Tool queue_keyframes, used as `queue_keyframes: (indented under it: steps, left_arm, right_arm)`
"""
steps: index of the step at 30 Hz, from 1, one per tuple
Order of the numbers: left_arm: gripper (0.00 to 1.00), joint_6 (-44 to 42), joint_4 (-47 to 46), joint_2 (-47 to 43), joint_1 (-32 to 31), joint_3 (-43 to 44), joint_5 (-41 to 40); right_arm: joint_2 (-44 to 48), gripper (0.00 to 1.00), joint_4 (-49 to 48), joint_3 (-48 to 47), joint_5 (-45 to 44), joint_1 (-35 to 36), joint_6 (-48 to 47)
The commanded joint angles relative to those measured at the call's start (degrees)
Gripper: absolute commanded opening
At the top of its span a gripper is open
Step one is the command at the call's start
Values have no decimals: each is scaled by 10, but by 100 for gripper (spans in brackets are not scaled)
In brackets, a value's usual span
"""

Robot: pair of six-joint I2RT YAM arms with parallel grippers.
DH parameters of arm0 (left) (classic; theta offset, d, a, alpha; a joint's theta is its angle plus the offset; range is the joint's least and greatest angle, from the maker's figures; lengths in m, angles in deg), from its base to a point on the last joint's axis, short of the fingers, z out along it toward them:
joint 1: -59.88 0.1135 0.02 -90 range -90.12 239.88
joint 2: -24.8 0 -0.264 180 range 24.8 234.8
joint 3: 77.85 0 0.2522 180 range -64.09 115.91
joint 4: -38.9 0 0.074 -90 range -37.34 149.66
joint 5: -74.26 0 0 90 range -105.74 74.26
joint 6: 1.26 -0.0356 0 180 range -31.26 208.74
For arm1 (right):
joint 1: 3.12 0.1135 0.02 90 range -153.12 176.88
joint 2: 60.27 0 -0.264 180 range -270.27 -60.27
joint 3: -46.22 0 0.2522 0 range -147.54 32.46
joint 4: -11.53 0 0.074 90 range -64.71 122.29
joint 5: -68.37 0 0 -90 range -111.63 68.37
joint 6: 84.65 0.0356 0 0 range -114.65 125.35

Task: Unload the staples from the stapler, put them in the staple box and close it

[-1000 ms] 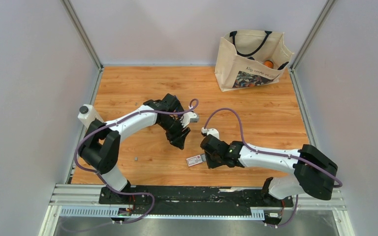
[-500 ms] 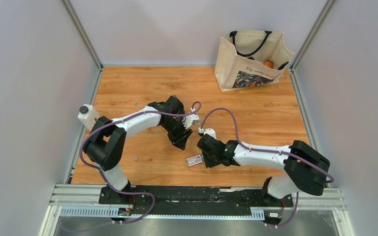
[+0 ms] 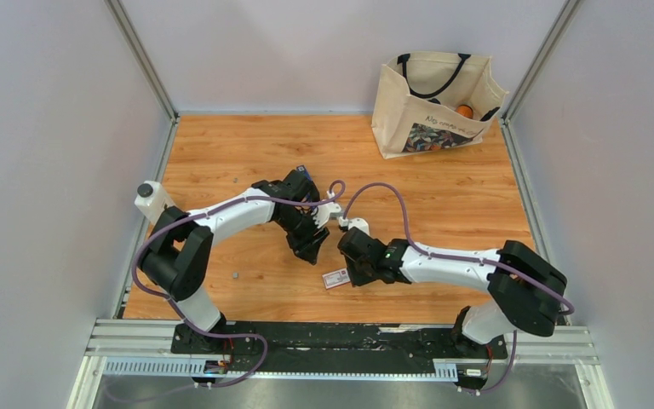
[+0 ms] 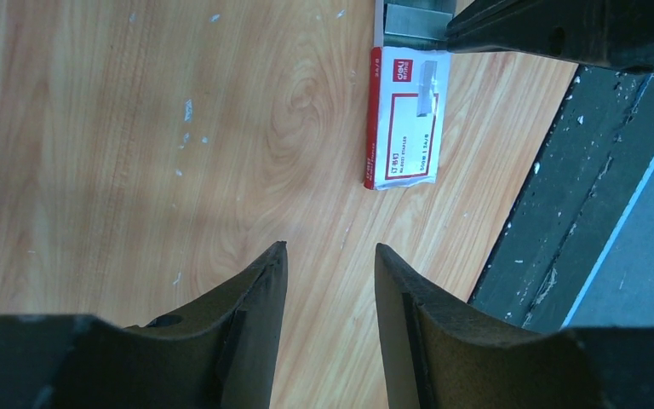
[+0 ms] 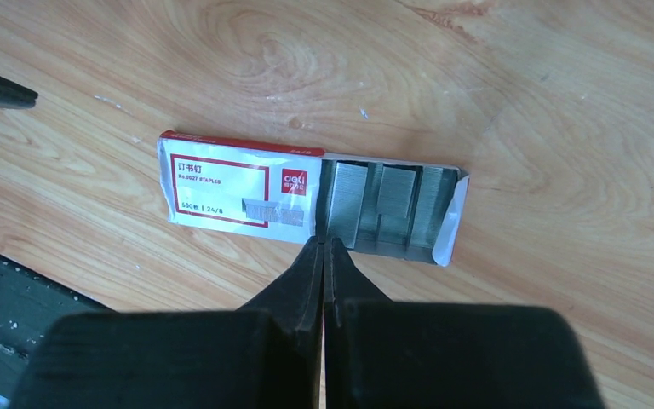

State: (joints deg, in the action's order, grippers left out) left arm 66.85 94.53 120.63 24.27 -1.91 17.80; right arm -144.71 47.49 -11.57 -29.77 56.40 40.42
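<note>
My right pincer (image 5: 324, 241) is shut on nothing, tips at the open carton (image 5: 221, 192); a nudge could spill its spare strips (image 5: 383, 209) over the bench (image 5: 519, 102); my left pincer (image 4: 328, 249) hangs half open, empty; the stapler I cannot find in any view, perhaps hidden under my arms.

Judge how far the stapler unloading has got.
Done: nothing confirmed. In hand: nothing; left hand open and empty, right hand shut at the open staple carton. Left: seemingly everything; neither hand holds the stapler, perhaps the blue thing behind the left arm.
</note>
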Motion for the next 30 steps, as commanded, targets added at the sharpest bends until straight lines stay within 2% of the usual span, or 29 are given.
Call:
queue_keyframes:
  steps: [1,7,11,14,21,30]
  left_arm:
    - [51,-27,-1,-27,-2,-6,13]
    - [51,-53,-5,-32,-16,-20,-21]
    - [51,-68,-19,-46,-46,-44,-71]
    - [51,-68,-27,-41,-68,-48,-104]
    - [50,-65,-29,-31,-98,-44,-141]
    - [51,-58,-29,-18,-139,-43,-176]
  right_arm:
    - [49,0,10,-21,-3,-4,-9]
    - [129,2,7,10,27,-83,1]
    - [129,21,-27,46,91,-150,7]
    - [118,27,-57,68,130,-183,14]
    - [109,26,-138,125,204,-241,57]
    - [82,23,-216,170,260,-267,93]
